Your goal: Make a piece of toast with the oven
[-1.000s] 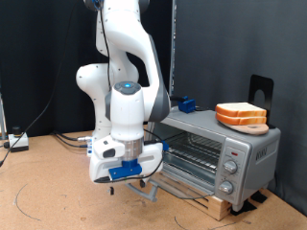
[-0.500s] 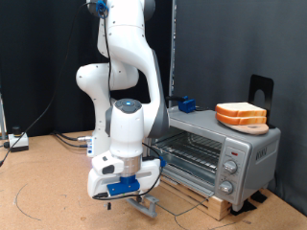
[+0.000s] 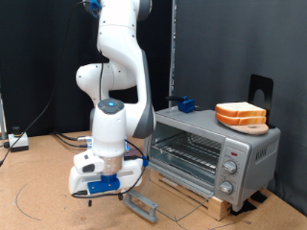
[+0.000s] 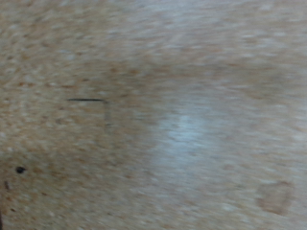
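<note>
Toast: two flat pale bread slices w/ orange-brown crust (image 3: 241,115), stacked on the roof of the boxy silver-grey toaster oven (image 3: 251,153), towards the exterior view's right. Not in the oven, nothing touching them.

Oven door (image 3: 144,203) is dropped fully open, lying low over the floor at the exterior view's bottom; wire rack (image 3: 188,151) is exposed, looks bare. Two round knobs (image 3: 228,169) on the right panel, untouched.

Gripper (image 3: 99,188) on the white Panda arm hangs low near the brown floor (image 3: 38,192), left of the door in the exterior view, well apart from the bread. Holds nothing visible. Finger spread: fully open, though wrist view shows only blurred floor, no fingers.

Doing it well, imo: bread sits high, hand sits low, so lift clear of the door edge before any sideways travel; grip a slice by its edge, top one only.

Room: open floor left of arm. Tight spots: door lip, oven's front top edge, black upright bracket (image 3: 260,90) behind the bread.
</note>
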Available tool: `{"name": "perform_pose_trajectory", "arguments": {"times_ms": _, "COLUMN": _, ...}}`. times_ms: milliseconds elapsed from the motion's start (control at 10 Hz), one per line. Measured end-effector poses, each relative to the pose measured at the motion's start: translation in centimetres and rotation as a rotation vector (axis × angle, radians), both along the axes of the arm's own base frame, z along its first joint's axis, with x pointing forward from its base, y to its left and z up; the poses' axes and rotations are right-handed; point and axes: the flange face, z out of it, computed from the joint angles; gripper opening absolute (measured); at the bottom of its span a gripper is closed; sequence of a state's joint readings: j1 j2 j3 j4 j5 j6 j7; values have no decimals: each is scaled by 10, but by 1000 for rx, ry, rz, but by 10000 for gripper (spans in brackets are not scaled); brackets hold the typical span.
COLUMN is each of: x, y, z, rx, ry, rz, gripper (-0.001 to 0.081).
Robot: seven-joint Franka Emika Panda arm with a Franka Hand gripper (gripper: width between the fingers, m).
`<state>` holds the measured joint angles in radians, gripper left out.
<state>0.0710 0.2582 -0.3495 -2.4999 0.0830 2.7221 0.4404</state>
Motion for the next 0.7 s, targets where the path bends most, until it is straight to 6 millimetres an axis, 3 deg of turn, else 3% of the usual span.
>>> {"name": "perform_pose_trajectory", "arguments": {"times_ms": 300, "x": -5, "y": -18, "z": 34, "rx": 59, "ry": -54, "rz": 38, "gripper": 807}}
{"name": "perform_pose_trajectory", "arguments": {"times_ms": 500, "x": -8, "y": -13, "z": 32, "rx": 99, "ry": -34, "rz": 43, "gripper": 807}}
{"name": "perform_pose_trajectory", "arguments": {"times_ms": 700, "x": -12, "y": -1, "z": 48, "rx": 271, "ry": -28, "rz": 99, "gripper": 807}}
